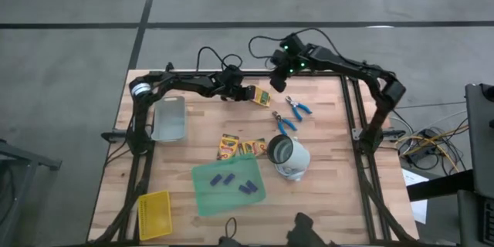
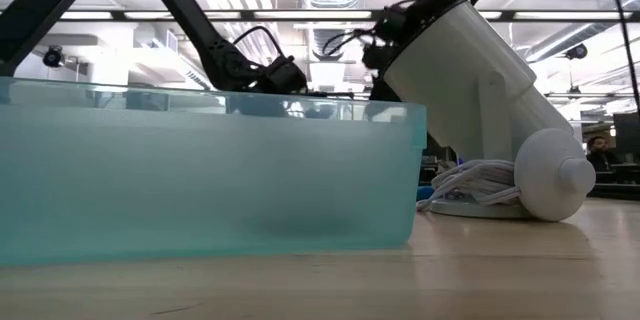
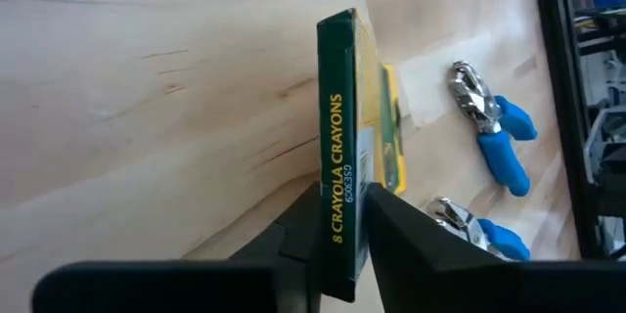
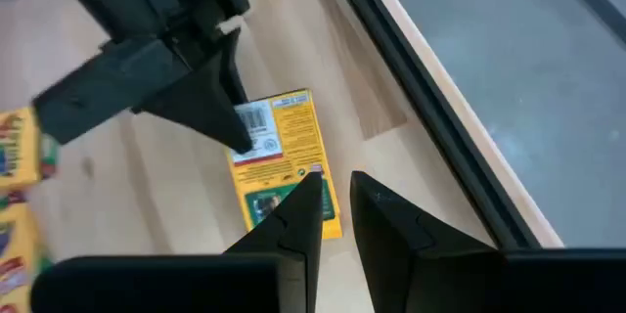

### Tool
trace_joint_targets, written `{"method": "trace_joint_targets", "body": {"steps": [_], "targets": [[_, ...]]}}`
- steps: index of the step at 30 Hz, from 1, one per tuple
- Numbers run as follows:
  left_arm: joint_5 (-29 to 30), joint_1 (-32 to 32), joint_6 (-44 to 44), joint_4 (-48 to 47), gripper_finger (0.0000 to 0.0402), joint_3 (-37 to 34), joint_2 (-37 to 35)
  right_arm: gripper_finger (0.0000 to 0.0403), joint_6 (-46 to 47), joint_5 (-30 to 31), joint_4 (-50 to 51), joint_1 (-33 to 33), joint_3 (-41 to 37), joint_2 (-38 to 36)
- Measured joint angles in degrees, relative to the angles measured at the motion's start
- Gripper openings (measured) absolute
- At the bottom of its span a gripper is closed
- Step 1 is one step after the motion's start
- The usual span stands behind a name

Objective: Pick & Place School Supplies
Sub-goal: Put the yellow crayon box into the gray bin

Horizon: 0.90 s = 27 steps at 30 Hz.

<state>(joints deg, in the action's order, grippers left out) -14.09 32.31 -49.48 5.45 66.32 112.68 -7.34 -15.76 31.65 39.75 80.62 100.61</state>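
Going left to right in the high view: one yellow mesh basket (image 1: 153, 214) lies at the table's (image 1: 324, 208) near left corner, and one pale translucent tray (image 1: 169, 118) sits by the left arm's base. One translucent green bin (image 1: 228, 185) lies near the table's middle front, with four tiny purple-blue pieces (image 1: 248, 188) in it: two toward its left, two toward its right. Just beyond the bin, two crayon boxes (image 1: 239, 147) lie side by side on the wood.

A third crayon box (image 1: 260, 96) (image 3: 339, 186) (image 4: 284, 156) is at the far middle of the table, clamped edge-on between the fingers of the left gripper (image 1: 245, 93) (image 3: 340, 225) (image 4: 235, 117); the left wrist view shows both dark fingers pressed against its green spine. That makes three crayon boxes in all.

The right gripper (image 1: 279, 83) (image 4: 335, 201) hangs just beyond and to the right of that box, its two fingers drawn near each other with a narrow gap and nothing between them.

Right of the held box, two blue-handled metal tools (image 1: 298, 107) (image 3: 489, 117) lie on the wood, one nearer the far edge, the other (image 1: 282, 123) nearer the white lamp (image 1: 289, 157) (image 2: 490, 90), which rests tilted with its cord coiled at its foot
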Motion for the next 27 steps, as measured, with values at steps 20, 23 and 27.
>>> {"method": "trace_joint_targets", "body": {"steps": [20,23,27], "targets": [[3.0,0.6,4.6,0.2,0.0036,-0.1,-6.8,0.0057,5.7,-8.2,-17.8,1.8,-16.0,-10.1],[3.8,0.6,6.0,0.5,0.0036,0.2,-8.2,0.0057,6.3,-11.2,-22.5,1.9,-18.4,-10.0],[4.5,0.7,8.7,0.4,0.0036,0.6,-10.5,0.0057,8.6,-16.2,-30.6,2.2,-21.7,-10.0]]}}
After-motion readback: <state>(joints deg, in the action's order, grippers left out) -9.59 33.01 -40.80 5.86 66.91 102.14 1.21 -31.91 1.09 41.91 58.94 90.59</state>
